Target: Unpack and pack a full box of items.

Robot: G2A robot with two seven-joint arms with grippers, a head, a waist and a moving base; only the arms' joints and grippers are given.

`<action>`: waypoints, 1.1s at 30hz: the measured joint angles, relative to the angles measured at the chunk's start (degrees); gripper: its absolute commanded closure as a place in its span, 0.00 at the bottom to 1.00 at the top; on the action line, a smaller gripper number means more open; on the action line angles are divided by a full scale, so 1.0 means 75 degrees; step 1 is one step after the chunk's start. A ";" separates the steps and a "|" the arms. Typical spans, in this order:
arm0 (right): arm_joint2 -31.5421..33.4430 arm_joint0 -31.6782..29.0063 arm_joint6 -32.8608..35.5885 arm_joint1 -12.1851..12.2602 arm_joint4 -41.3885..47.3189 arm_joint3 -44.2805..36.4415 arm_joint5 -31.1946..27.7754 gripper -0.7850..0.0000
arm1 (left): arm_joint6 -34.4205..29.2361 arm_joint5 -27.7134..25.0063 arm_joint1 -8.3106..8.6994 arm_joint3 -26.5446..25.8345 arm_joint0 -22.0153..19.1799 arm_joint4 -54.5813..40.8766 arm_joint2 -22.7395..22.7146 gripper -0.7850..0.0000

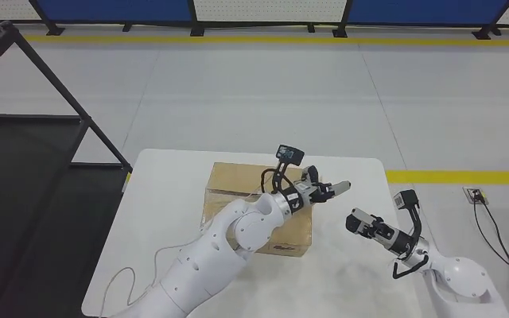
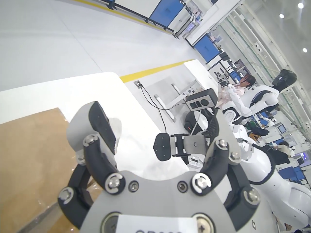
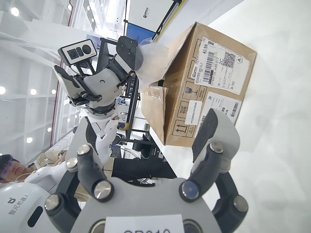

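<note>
A brown cardboard box (image 1: 238,184) with shipping labels (image 3: 218,64) stands mid-table, and its top flaps (image 3: 155,103) are partly lifted on the side facing my right arm. My left gripper (image 1: 324,191) hangs over that edge and is open (image 3: 92,59). A translucent plastic-wrapped item (image 3: 150,61) lies against one of its fingers (image 2: 100,122) without being clamped, and also shows as a pale lump (image 2: 116,128). My right gripper (image 1: 359,221) hovers over bare table to the right of the box. It is open and empty (image 3: 145,151) and faces the left gripper (image 2: 155,120).
The white table (image 1: 159,207) has bare room left, right and in front of the box. A black metal frame (image 1: 79,135) stands off the table's left side. A floor socket with cables (image 1: 475,194) lies beyond the right edge.
</note>
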 measured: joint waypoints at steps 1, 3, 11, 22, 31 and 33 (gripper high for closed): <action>-0.0013 0.0011 0.0004 0.0005 0.0011 0.0018 -0.0009 0.00 | 0.0036 -0.0076 -0.0015 -0.0045 0.0012 -0.0034 -0.0044 0.00; -0.0036 0.0036 0.0011 0.0012 0.0019 0.0048 -0.0022 0.00 | 0.0080 -0.0228 -0.0016 -0.0173 0.0056 -0.0092 -0.0160 0.00; -0.0224 0.0323 0.0086 0.0033 0.0046 0.0234 0.0039 0.00 | -0.0533 -0.1235 0.0452 -0.2400 0.1194 -0.1107 -0.1983 0.00; -0.0739 0.1035 0.0145 0.0026 -0.0162 0.0294 0.0392 0.00 | -0.1645 -0.1484 0.1266 -0.5771 0.4674 -0.1853 -0.6865 0.00; -0.1164 0.1600 -0.0203 -0.0002 -0.0802 0.0305 0.0832 0.00 | -0.3814 -0.1173 0.1544 -0.4618 0.5259 -0.2874 -0.7952 0.00; -0.1161 0.1596 -0.0177 -0.0003 -0.0736 0.0305 0.0810 0.00 | -0.4621 -0.1151 0.1579 -0.4502 0.5251 -0.2803 -0.7929 0.00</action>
